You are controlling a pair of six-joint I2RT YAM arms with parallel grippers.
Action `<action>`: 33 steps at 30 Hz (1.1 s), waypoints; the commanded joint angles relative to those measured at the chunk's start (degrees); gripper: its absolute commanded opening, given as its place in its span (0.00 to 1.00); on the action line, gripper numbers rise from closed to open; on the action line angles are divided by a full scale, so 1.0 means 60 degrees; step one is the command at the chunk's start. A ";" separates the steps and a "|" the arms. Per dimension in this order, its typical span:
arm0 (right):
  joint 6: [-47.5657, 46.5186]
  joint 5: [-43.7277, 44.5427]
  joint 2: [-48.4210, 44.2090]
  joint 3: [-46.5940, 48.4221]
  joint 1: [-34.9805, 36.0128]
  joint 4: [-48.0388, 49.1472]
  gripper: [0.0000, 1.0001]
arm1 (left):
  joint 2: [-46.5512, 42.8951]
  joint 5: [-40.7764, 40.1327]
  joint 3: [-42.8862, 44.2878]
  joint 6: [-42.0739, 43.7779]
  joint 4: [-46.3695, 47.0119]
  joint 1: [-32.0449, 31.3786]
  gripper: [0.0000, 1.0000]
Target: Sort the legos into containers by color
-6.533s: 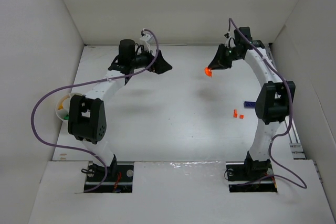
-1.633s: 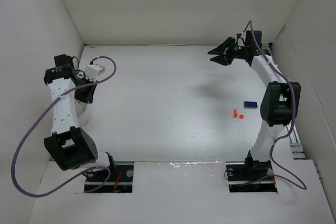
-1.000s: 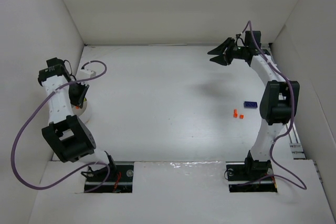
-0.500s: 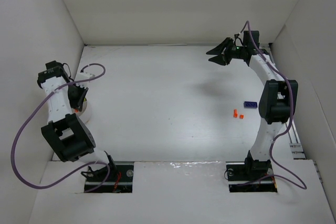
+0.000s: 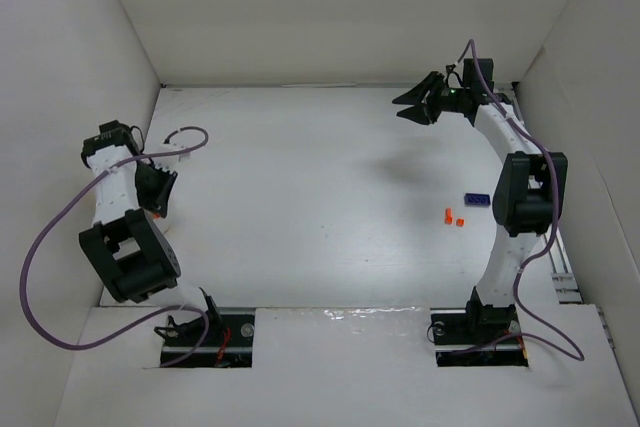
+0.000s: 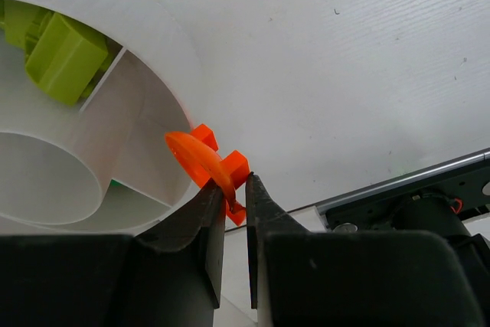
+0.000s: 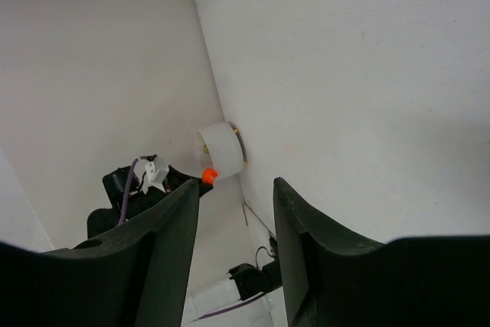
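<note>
While the left claw (image 6: 236, 185) pinches a glossy orange lego (image 6: 203, 162) beside a round white container (image 6: 138, 21), the right claw (image 7: 236, 185) gapes.

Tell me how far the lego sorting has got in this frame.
Done: green legos lie in one compartment of the container. In hand: the left hand is shut on an orange lego right at the container's rim, not yet released. Left: two orange legos and a blue lego lie loose on the floor; the right hand is open and empty.
</note>
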 commanded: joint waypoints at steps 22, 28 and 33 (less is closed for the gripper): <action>-0.0096 -0.0243 0.0008 0.0281 0.0061 0.0150 0.50 | 0.0706 0.0244 0.1123 -0.0157 -0.0175 0.0716 0.07; -0.0096 -0.0243 0.0008 0.0281 0.0148 0.0150 0.50 | 0.0882 0.0244 0.1123 -0.0245 -0.0175 0.0716 0.24; -0.0096 -0.0243 0.0008 0.0281 0.0149 0.0150 0.51 | 0.0969 0.0419 0.1329 -0.0245 -0.0175 0.0716 0.35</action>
